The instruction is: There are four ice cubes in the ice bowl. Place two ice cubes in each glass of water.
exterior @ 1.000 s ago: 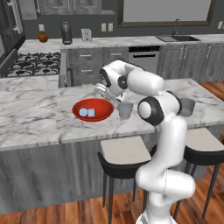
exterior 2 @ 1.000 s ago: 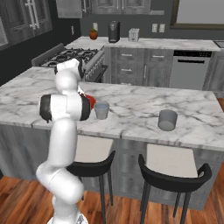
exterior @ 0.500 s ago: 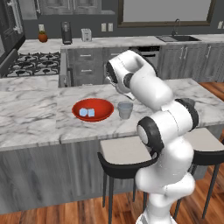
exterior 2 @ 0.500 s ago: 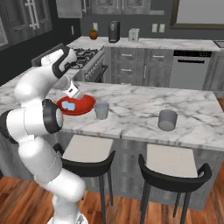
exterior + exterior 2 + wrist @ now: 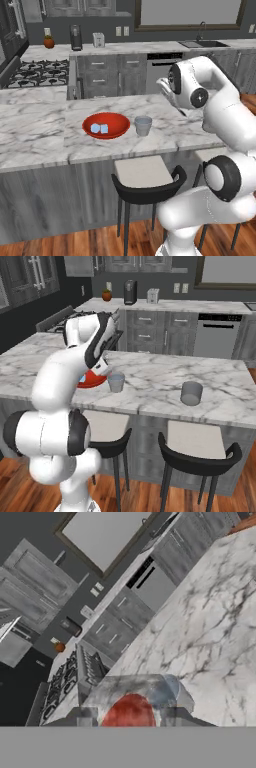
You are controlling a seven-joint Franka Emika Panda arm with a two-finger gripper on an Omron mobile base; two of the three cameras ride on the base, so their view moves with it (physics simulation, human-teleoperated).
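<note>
The red ice bowl (image 5: 116,120) sits on the marble island and holds two ice cubes (image 5: 99,129). One glass of water (image 5: 143,125) stands just right of it. The other glass (image 5: 191,393) stands farther right along the counter. In the right base view my gripper (image 5: 103,368) hangs well above the counter, nearer the camera than the bowl (image 5: 88,381) and the near glass (image 5: 116,382). In the hand view the fingertips (image 5: 88,716) flank a pale translucent block, an ice cube (image 5: 135,687), with the bowl's red showing behind it. The gripper (image 5: 129,717) looks shut on it.
Two black stools (image 5: 197,446) stand under the island's front edge. A stove (image 5: 35,75) and a back counter with a coffee machine (image 5: 75,37), a toaster (image 5: 98,39) and a sink lie beyond. Bare marble stretches between the two glasses.
My arm has swung from leaning over the bowl to a raised, folded pose, elbow high. The bowl, its two cubes and both glasses have stayed put.
</note>
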